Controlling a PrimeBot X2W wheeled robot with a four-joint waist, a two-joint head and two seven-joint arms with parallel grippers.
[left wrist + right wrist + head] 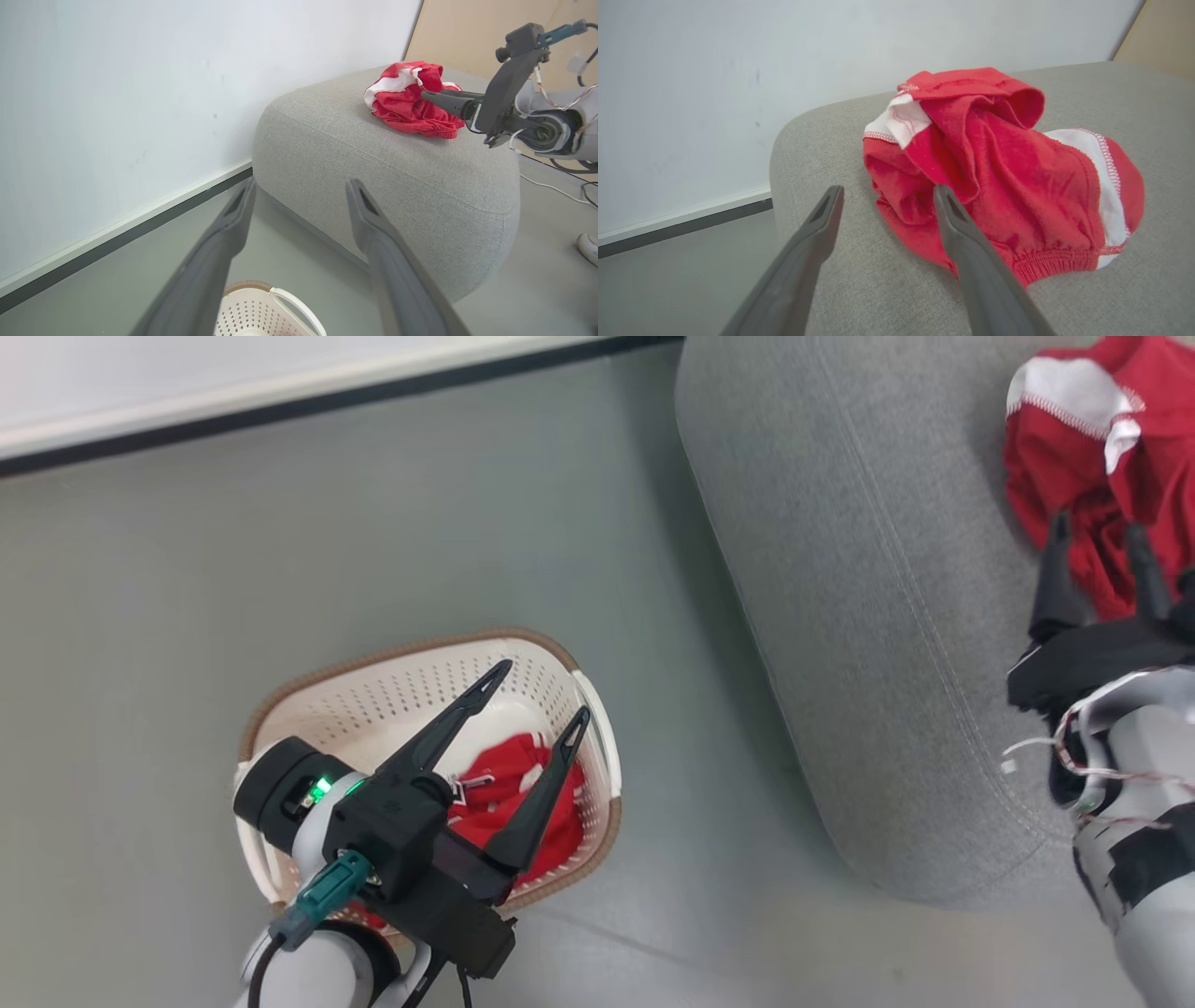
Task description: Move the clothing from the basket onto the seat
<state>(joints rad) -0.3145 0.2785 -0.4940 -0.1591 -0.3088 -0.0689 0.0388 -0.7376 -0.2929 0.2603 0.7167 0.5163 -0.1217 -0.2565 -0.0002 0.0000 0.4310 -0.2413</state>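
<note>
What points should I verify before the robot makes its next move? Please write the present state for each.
1. Left tool open: ok, its fingers are spread with nothing between them.
2. Left tool above the basket: ok, it is over the inside of the basket.
3. Garment in the basket free to grasp: ok, it lies uncovered on the bottom.
4. Right tool open: ok, its fingers are spread.
5. Right tool clear of the garment on the seat: cannot tell, its tips are at the edge of the cloth.
6. Room on the seat: ok, there is bare grey fabric beside that garment.
</note>
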